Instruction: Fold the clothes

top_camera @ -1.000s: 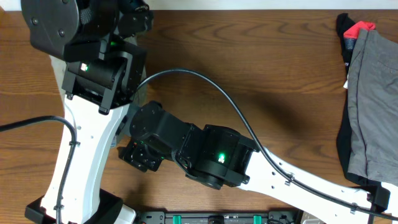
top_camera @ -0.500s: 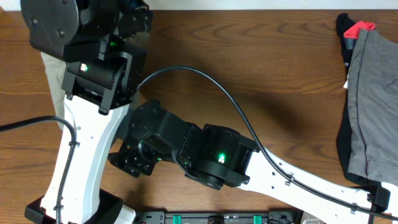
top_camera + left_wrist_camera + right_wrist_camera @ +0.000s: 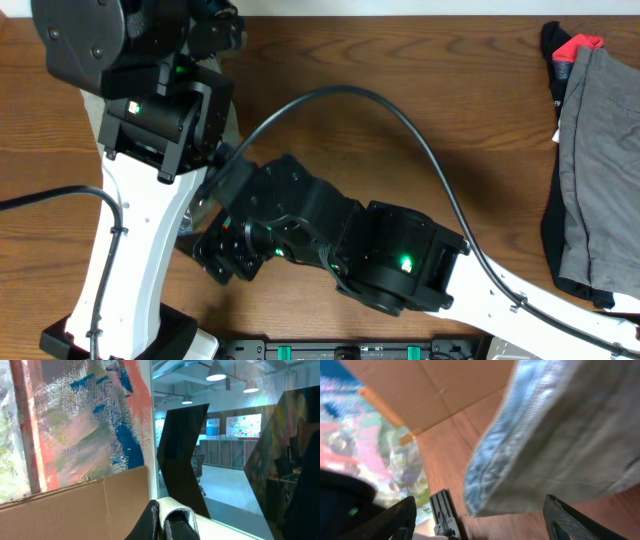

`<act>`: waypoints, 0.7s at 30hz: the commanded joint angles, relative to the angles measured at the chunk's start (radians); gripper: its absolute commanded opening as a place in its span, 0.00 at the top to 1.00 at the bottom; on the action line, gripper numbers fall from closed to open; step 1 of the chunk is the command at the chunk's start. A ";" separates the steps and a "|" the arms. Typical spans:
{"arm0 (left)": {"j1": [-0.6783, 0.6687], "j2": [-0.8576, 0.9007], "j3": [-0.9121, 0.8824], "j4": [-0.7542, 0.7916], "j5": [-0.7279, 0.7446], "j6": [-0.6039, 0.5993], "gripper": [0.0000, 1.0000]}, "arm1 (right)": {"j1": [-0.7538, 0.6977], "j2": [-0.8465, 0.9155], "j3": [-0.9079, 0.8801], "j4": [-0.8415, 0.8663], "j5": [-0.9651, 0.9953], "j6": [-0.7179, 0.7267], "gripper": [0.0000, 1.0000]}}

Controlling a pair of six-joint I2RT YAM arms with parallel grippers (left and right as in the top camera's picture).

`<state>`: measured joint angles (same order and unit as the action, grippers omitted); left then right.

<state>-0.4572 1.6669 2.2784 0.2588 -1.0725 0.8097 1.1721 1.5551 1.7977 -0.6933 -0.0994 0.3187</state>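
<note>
The clothes are khaki shorts with a pale blue lining. In the left wrist view a fold of the shorts (image 3: 176, 506) is pinched in my left gripper (image 3: 162, 519), which is shut on it and held high above the table. In the right wrist view the shorts (image 3: 560, 435) hang blurred above the table, ahead of my right gripper (image 3: 480, 527), whose fingers (image 3: 395, 520) stand wide apart and hold nothing. From overhead both arms cover the shorts; only a beige sliver (image 3: 231, 112) shows. The right gripper (image 3: 218, 256) sits well above the table beside the left arm.
A dark grey garment (image 3: 600, 150) lies at the table's right edge on a black and red cloth (image 3: 572, 48). The right arm's black cable (image 3: 400, 110) arcs over the table's middle. Cardboard (image 3: 440, 390) stands behind the table. A black ribbed part (image 3: 444, 514) is near the right gripper's left finger.
The right arm has swung so its wrist sits higher and farther from the left arm, and its jaws have widened a little. The left gripper stays shut on the shorts.
</note>
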 commanded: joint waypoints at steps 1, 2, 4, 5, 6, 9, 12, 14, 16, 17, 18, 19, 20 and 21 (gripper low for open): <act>-0.009 -0.015 0.031 0.014 0.028 0.006 0.94 | -0.014 0.027 0.005 -0.002 0.051 0.093 0.21; -0.013 -0.015 0.031 0.013 0.028 0.006 0.94 | -0.014 0.039 0.005 -0.001 0.053 0.097 0.21; -0.014 -0.015 0.031 0.014 0.028 0.006 0.94 | -0.014 0.064 0.005 -0.006 0.072 0.112 0.23; -0.014 -0.015 0.031 0.014 0.028 0.006 0.94 | -0.014 0.071 0.005 -0.009 0.083 0.115 0.24; -0.013 -0.015 0.031 0.014 0.028 0.006 0.94 | -0.014 0.081 0.005 -0.015 0.100 0.116 0.25; -0.013 -0.016 0.031 0.018 0.028 0.018 0.94 | -0.015 0.101 0.005 -0.043 0.161 0.140 0.31; -0.013 -0.016 0.031 0.029 0.028 0.032 0.94 | -0.015 0.108 0.005 -0.086 0.238 0.153 0.49; -0.013 -0.016 0.031 0.041 0.028 0.048 0.94 | -0.018 0.105 0.005 -0.122 0.316 0.159 0.69; -0.013 -0.016 0.031 0.047 0.028 0.055 0.94 | -0.023 0.095 0.005 -0.157 0.389 0.160 0.80; -0.013 -0.016 0.031 0.047 0.028 0.055 0.94 | -0.026 0.089 0.005 -0.168 0.417 0.159 0.84; -0.013 -0.016 0.031 0.047 0.027 0.055 0.94 | -0.031 0.081 0.005 -0.180 0.444 0.159 0.88; -0.013 -0.016 0.031 0.046 0.027 0.055 0.94 | -0.035 0.073 0.005 -0.190 0.470 0.159 0.90; -0.013 -0.016 0.031 0.046 0.025 0.054 0.94 | -0.039 0.067 0.005 -0.197 0.494 0.158 0.93; -0.014 -0.016 0.031 0.045 0.020 0.054 0.94 | -0.043 0.059 0.005 -0.203 0.532 0.143 0.96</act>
<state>-0.4679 1.6669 2.2784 0.2890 -1.0733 0.8467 1.1492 1.6573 1.7977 -0.8841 0.2813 0.4664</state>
